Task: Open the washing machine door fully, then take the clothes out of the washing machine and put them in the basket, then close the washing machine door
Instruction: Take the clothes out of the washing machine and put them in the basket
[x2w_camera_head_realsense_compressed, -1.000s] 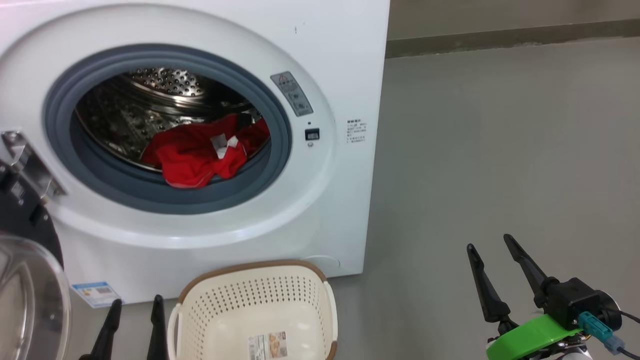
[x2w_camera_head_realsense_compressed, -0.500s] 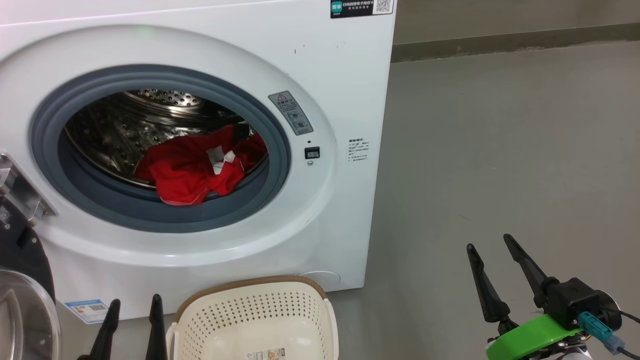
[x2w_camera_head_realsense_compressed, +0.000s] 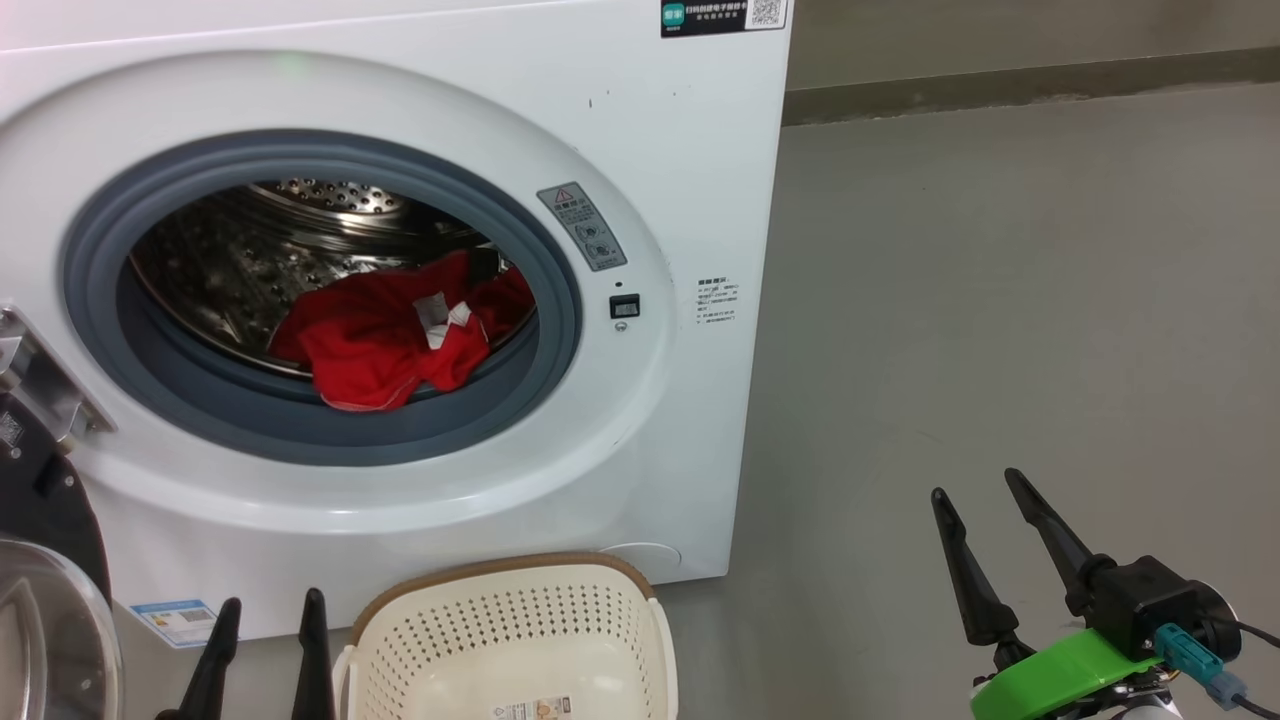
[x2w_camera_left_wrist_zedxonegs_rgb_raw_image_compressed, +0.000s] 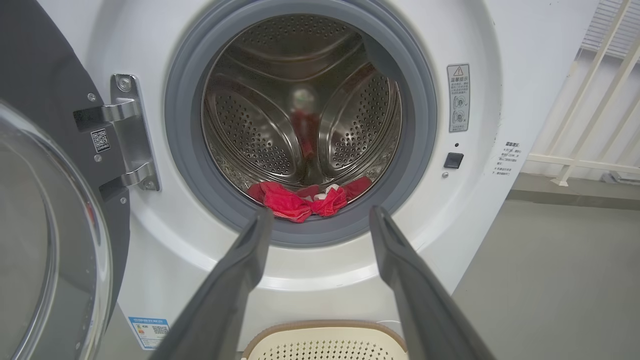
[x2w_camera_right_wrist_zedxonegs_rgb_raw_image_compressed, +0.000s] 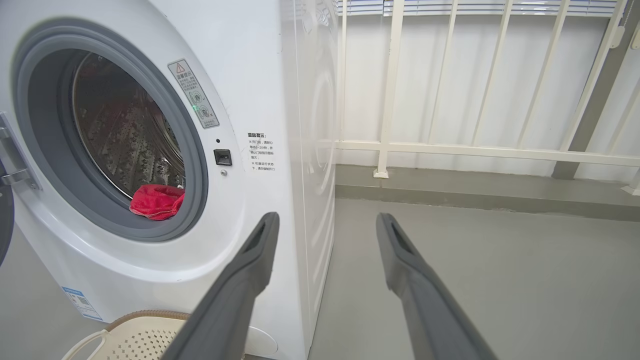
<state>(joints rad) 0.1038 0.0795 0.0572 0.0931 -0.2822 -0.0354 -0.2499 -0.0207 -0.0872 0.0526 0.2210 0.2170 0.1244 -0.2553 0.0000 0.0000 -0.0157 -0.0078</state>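
The washer stands ahead of both grippers. Its mouth is straight in front of the left gripper and off to the left of the right gripper, which hangs over bare grey floor beside the machine's right side. The door is swung wide open just left of the left gripper, its glass bowl facing out. The basket sits on the floor just right of the left gripper, below the mouth and close against the washer's front. The clothes, a red heap with a white tag, lie at the drum's front lip and drape onto the grey ring. They are ahead of and above the left gripper, well apart from both grippers.

Both grippers stand spread wide and hold nothing.

The left wrist view looks level into the drum, giving its ribs, its back wall and the door's hinge; the head view looks down on the heap's top. The right wrist view adds the washer's side panel and a white railing behind it.

A second ago the head view sat lower on the washer. The robot has since rolled nearer the washer, bringing a dark sticker in at the top and cutting off more of the basket. Washer, door, basket and clothes lie as they did. Both grippers keep the same places in the head view and the same spread.
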